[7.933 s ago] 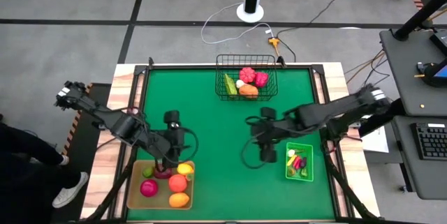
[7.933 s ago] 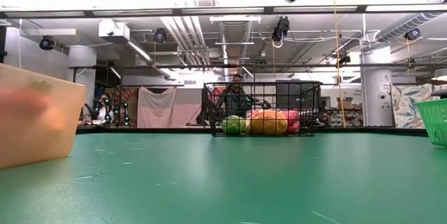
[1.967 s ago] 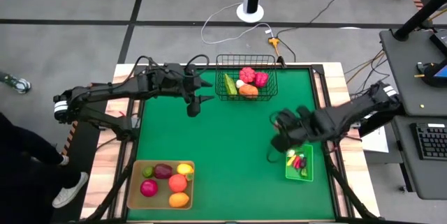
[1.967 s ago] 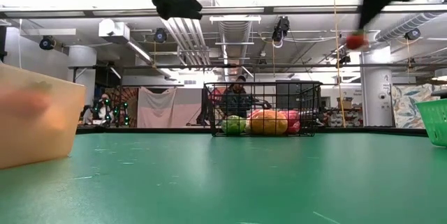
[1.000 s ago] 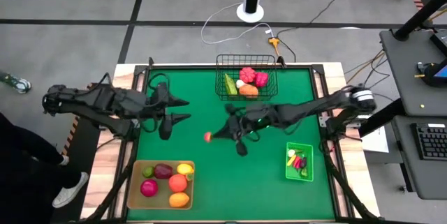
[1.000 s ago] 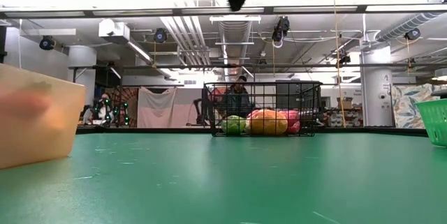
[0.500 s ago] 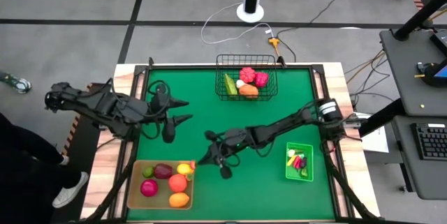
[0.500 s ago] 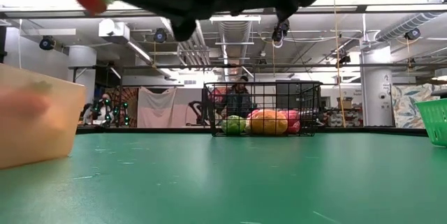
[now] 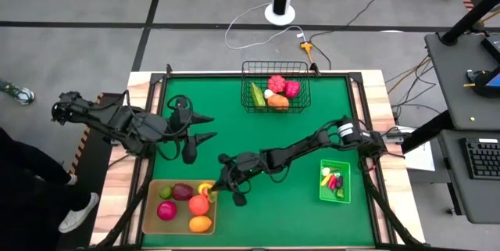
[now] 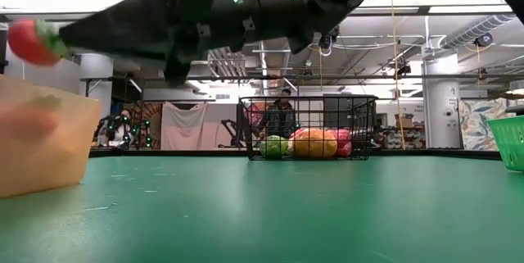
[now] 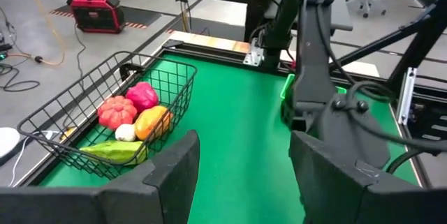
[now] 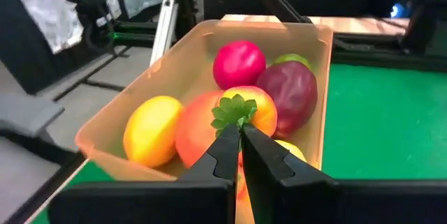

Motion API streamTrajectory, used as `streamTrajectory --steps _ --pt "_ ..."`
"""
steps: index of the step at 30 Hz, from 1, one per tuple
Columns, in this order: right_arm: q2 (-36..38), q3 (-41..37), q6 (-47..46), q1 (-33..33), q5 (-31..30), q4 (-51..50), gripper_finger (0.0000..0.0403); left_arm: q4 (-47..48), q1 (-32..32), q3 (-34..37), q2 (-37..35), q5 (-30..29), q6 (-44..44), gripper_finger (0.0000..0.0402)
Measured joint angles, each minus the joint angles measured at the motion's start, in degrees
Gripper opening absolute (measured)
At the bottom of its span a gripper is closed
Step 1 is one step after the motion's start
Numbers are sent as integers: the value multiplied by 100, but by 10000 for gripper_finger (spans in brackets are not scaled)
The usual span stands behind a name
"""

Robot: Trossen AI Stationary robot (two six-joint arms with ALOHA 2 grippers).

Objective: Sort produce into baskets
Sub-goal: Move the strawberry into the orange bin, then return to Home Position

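**Small red fruit held at the tan tray's edge**

While the left gripper (image 9: 205,127) waits with fingers spread over the mat's left side, the right gripper (image 9: 214,191) reaches across to the tan tray (image 9: 150,212), its jaws pinching a small red fruit with a green leafy top (image 12: 235,112). A good release probably wants the fruit carried past the near wall, over the fruits already inside, then lowered before the fingers part, so it cannot bounce out.

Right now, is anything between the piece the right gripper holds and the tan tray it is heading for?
Nothing visible. The right gripper, shut on a small red piece with a green leafy top, is at the tan tray's edge, above the fruit already inside. The left gripper waits open, well clear of it.
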State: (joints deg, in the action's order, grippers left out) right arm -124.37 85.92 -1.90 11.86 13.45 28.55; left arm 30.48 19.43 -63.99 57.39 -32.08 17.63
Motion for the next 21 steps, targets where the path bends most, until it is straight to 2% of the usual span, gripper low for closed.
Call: streamTrajectory --steps 6,15,21 --pt "-144 155 -281 0 -102 -98 26 2 82 0 14 -1 22 206" --pt "-101 243 -268 2 -319 -566 102 1 114 0 44 -24 69 206" --pt "258 178 308 2 -358 -964 130 3 158 0 53 -48 151 206"
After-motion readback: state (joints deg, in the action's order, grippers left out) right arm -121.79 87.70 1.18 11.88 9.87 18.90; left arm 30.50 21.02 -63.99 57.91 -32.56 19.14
